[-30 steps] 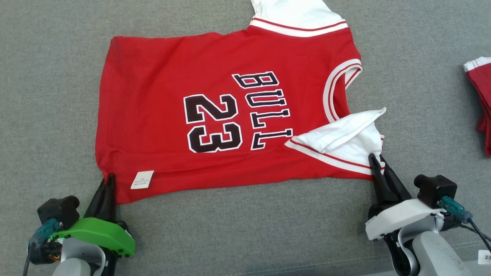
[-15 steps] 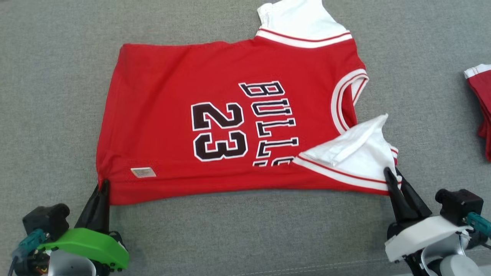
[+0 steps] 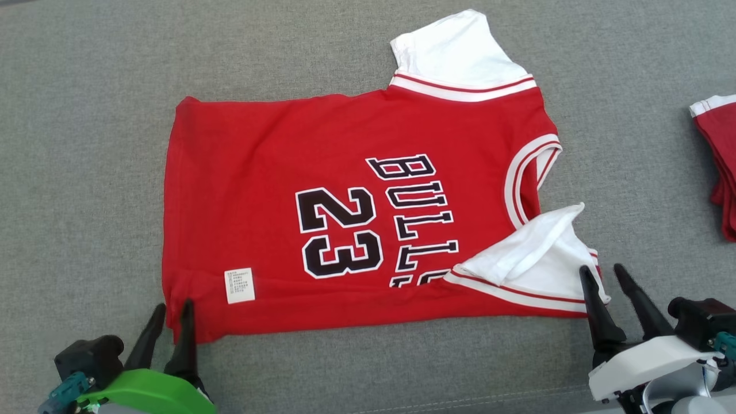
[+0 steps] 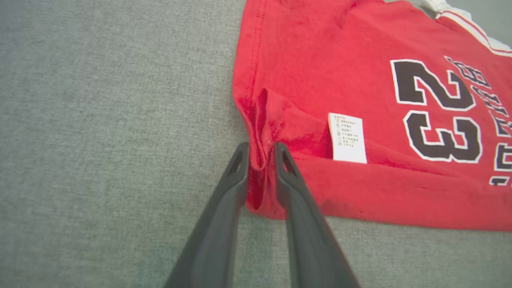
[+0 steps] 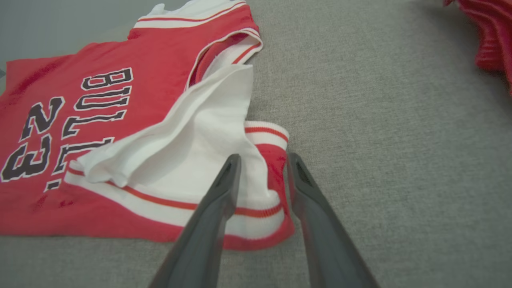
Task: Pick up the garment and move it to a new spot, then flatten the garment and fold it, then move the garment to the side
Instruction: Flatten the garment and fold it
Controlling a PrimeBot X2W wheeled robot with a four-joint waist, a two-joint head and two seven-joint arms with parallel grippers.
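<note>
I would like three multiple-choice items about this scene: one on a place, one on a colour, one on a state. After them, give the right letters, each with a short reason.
1. Where on the jersey is the label?
A) in the middle of the number
B) near the corner by the left gripper
C) on a sleeve

2. What colour are the sleeves?
A) white
B) black
C) green

3. How do the jaws of the right gripper stand?
A) shut tight
B) apart
C) hidden under the jersey

Key:
1 B: the label lies on the red cloth just beside the corner at the left gripper.
2 A: both sleeves are white above a striped trim.
3 B: a clear gap shows between its two fingers in the head and right wrist views.
</note>
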